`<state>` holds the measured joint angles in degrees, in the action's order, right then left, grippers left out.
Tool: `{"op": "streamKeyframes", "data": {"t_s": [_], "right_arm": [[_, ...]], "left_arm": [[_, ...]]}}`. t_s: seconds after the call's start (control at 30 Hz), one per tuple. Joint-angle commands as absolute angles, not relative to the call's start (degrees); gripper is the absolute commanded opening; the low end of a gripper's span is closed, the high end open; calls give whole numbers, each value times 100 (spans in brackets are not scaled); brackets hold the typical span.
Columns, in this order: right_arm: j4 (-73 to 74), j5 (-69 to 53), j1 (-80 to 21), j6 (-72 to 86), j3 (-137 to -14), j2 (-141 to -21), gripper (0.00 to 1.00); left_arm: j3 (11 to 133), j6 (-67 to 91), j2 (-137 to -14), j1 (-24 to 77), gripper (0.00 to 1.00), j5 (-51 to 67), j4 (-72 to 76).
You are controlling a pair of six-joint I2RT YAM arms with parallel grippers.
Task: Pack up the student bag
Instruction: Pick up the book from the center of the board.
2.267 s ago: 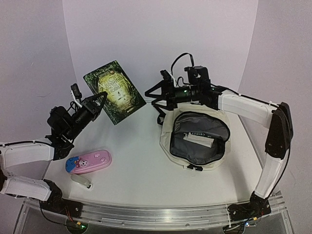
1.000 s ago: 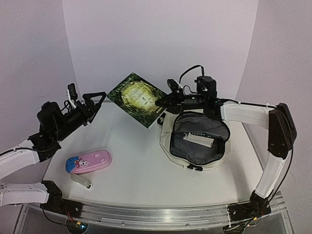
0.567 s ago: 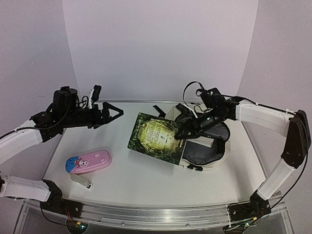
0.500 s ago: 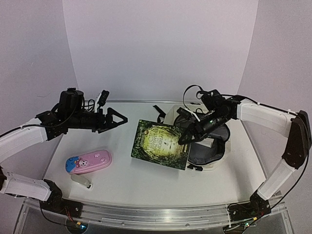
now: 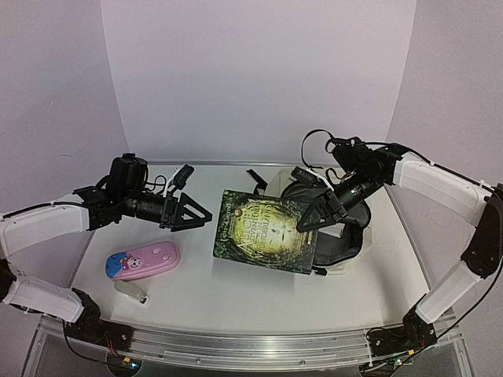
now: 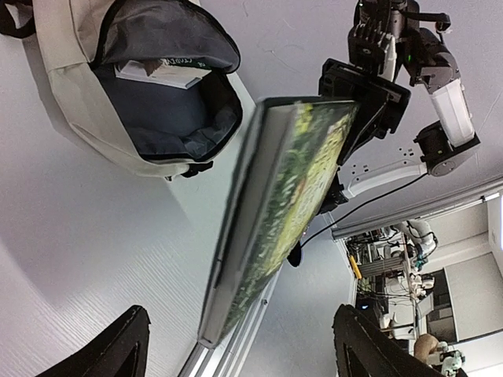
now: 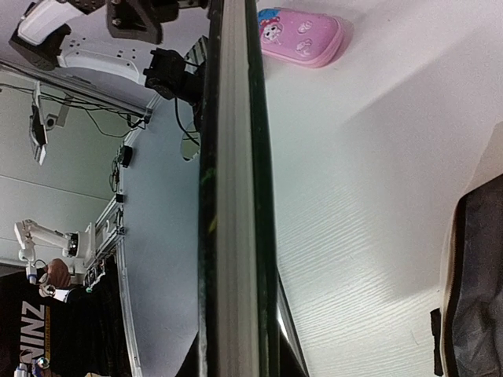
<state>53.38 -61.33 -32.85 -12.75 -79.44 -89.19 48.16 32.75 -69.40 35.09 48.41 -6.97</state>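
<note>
The right gripper (image 5: 313, 221) pinched the glossy green book (image 5: 266, 232) by one edge, and that flat slab hung tilted above the smooth white counter (image 5: 236, 302). Right behind it lay the student bag (image 6: 75, 102), soft cream fabric with its grey-lined mouth gaping. The left gripper (image 5: 201, 217) was spread wide beside the book's other edge, not touching it. A rounded pink pencil case (image 5: 143, 261) lay nearby.

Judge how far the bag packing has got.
Done: the student bag lies unzipped with a white item inside. In hand: the right gripper holds the green book by its edge beside the bag; the left gripper is open, off it. Left: book and pink pencil case go in.
</note>
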Motion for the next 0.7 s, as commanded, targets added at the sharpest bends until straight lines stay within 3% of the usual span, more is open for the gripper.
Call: {"op": "streamKeyframes", "data": {"t_s": [0.0, 0.67], "right_arm": [[5239, -6926, -3416, -1302, -8407, -8755, 0], [5283, -7047, -3531, -1267, -8747, -8985, 0]], "left_arm": [[4825, 3194, -7100, 3525, 78, 5393, -16], [4665, 4016, -7601, 4069, 35, 6580, 1916]]}}
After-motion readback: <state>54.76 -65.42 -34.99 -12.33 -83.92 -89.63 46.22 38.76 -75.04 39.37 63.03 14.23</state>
